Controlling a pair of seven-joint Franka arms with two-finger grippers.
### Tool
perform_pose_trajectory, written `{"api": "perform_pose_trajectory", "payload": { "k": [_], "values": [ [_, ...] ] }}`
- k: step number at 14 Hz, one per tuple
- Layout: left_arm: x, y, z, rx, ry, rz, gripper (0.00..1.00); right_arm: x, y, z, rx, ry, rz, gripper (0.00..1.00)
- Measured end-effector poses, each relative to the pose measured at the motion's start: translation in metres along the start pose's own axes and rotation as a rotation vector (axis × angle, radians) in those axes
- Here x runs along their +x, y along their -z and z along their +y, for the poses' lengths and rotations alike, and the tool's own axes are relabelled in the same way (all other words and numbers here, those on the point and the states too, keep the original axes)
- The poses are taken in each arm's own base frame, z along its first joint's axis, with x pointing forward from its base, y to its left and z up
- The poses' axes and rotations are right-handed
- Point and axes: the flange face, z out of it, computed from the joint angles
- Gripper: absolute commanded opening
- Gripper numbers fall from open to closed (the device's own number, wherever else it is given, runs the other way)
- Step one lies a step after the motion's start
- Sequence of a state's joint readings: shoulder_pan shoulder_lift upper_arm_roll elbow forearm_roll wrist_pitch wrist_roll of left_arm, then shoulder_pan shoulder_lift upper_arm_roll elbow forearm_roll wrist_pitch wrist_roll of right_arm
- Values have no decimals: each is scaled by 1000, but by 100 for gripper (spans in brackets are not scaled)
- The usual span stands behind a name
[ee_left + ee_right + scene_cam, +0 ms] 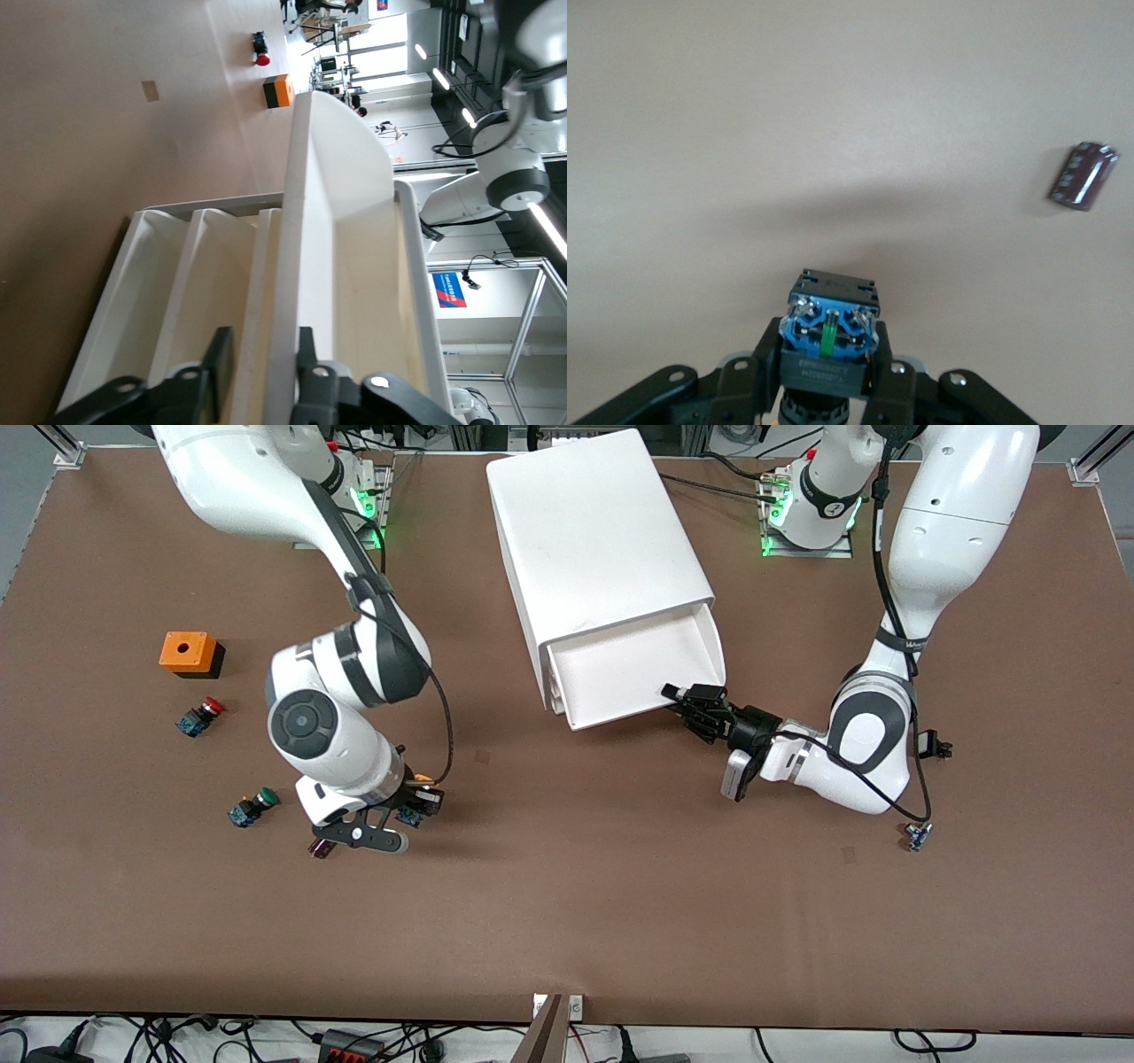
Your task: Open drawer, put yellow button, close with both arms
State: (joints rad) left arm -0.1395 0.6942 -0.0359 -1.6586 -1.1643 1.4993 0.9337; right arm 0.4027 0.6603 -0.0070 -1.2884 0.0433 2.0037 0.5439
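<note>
Right gripper clamps yellow button, base showing

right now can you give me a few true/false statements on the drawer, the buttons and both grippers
1. The drawer is pulled out of the cabinet. True.
2. The left gripper hangs open over bare table. False: it is opening around the drawer's front wall.
3. The right gripper holds the yellow button. True.
4. The red button lies inside the drawer. False: it lies on the table near the orange box.
5. The green button lies on the table. True.
</note>
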Motion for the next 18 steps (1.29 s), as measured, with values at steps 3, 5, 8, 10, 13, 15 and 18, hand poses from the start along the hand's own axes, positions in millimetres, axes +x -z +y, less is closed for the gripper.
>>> {"api": "perform_pose_trajectory", "payload": {
  "k": [3,5,8,10,13,15,18],
  "values": [
    [4,10,6,22,53,5,100,-14,61,-34,45,60,-14,0],
    [11,23,30,71,173,-8,100,-37,69,-68,82,119,-30,0],
    [18,45,93,204,372,-24,100,-77,71,-117,98,206,-40,0],
    [21,65,130,376,471,-36,100,-108,82,-152,102,277,-15,0],
    [30,94,169,609,605,-2,100,-159,93,-200,79,391,34,0],
    [30,109,179,804,652,-4,100,-186,98,-222,84,440,45,0],
    [26,129,183,1072,662,-34,100,-208,91,-245,94,481,48,0]
  ]
}}
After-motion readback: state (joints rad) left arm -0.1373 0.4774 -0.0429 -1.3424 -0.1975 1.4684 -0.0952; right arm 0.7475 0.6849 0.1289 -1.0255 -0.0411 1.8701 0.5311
